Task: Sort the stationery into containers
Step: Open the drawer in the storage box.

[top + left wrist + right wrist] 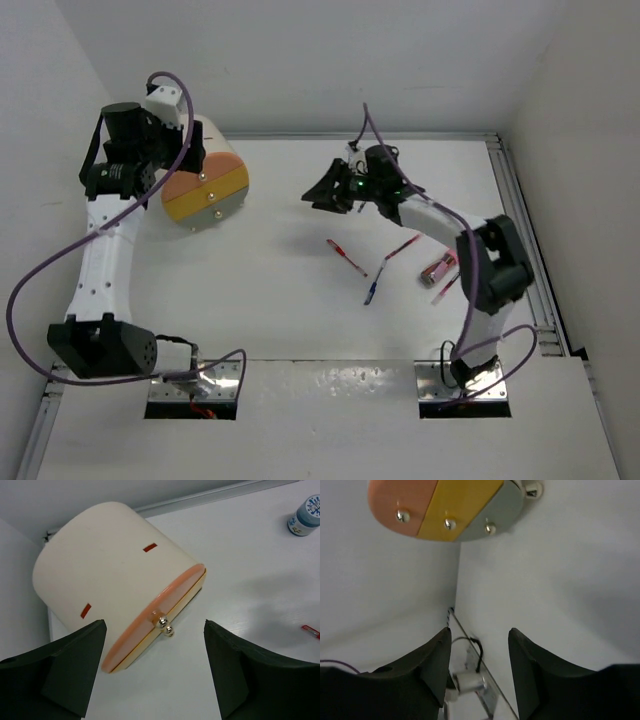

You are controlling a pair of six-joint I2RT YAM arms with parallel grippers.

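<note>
Top external view puts the pens loose on the right half of the desk [300,330]. One red pen [347,258] lies nearest the middle, with a blue pen [372,291] just near of it. A second red pen [404,245] lies to the right, then a thicker pink-red marker [438,270] with a third red pen [447,288] close beside it. The small tub [306,515] shows only in the left wrist view, upright and well apart from the small drawer cabinet. That cabinet stands upright at the far left, its round face split into orange, yellow and grey parts, each with a small metal knob. Nothing is sorted yet.

The left claw [155,680] hovers at the cabinet's edge, spread wide and empty. The right claw [328,190] hangs far of the pens, half shut and still closing, holding nothing.

The step in hand looks like readying the cabinet. The next move probably calls for a sure grip on its edge or a knob, and the knobs are small and round, so they may slip. After that, the pens lie flat and need a low pinch at the desk. The marker and its neighbouring pen crowd each other, so taking one may nudge the other.
</note>
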